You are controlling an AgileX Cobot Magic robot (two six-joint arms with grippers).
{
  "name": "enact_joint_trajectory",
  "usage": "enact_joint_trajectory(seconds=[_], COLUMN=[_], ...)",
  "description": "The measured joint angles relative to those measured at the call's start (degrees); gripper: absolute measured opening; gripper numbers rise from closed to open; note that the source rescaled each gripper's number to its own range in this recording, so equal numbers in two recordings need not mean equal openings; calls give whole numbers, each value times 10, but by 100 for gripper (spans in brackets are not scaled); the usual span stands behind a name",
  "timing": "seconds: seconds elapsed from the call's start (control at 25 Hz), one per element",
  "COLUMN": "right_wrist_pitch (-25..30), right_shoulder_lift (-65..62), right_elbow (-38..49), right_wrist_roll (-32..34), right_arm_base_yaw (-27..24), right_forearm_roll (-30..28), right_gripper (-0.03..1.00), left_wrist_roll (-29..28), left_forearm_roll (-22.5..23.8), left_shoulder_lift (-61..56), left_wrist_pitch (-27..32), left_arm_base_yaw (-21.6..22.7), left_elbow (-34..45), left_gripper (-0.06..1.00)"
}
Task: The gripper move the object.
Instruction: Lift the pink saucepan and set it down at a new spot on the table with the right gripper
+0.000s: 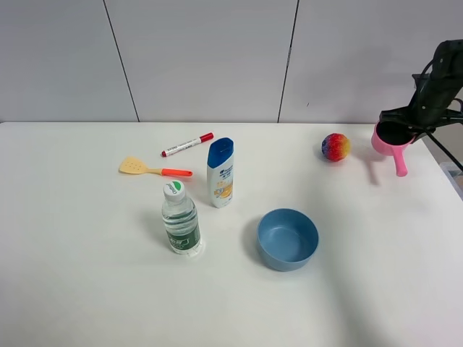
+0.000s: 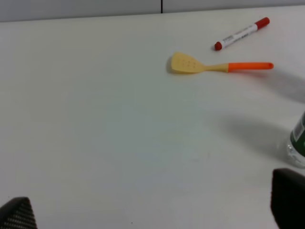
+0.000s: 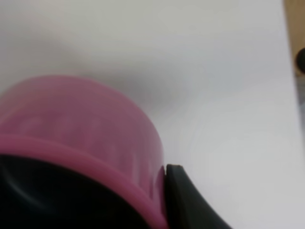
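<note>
The pink toy saucepan (image 1: 385,142) is at the far right of the table, its short handle pointing toward the front. My right gripper (image 1: 404,120) is shut on its rim and seems to hold it just above the table. In the right wrist view the pink wall (image 3: 86,138) fills the lower left, with one dark finger (image 3: 190,202) against the outside of the rim. My left gripper (image 2: 152,212) is open and empty over bare table. Only its two dark fingertips (image 2: 288,202) show, and it is out of the exterior view.
A blue bowl (image 1: 288,238) sits front of centre. A water bottle (image 1: 179,219), a shampoo bottle (image 1: 221,173), a yellow spatula (image 1: 152,168) and a red marker (image 1: 188,144) are left of centre. A rainbow ball (image 1: 336,147) lies left of the saucepan. The table's right edge (image 1: 447,170) is close by.
</note>
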Motion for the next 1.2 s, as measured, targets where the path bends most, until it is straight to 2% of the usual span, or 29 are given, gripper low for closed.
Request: enact_joint_trajectory(seconds=[0.24, 0.68, 0.84, 0.96, 1.2], right_wrist_pitch=[-1, 0, 0, 0, 6], right_shoulder_lift=[25, 26, 26, 26, 26], right_elbow=[0, 0, 0, 0, 0], right_wrist_roll=[-7, -13, -13, -13, -13], right_arm_base_yaw=[0, 0, 0, 0, 0], right_forearm_roll=[19, 19, 16, 7, -8], right_gripper=[0, 0, 5, 19, 65], left_wrist_roll=[0, 0, 0, 0, 0], left_forearm_roll=[0, 0, 0, 0, 0], left_shoulder_lift=[0, 0, 0, 0, 0], left_wrist_pitch=[0, 0, 0, 0, 0], left_arm_base_yaw=[0, 0, 0, 0, 0], left_elbow=[0, 0, 0, 0, 0], left_gripper=[100, 100, 100, 100, 100])
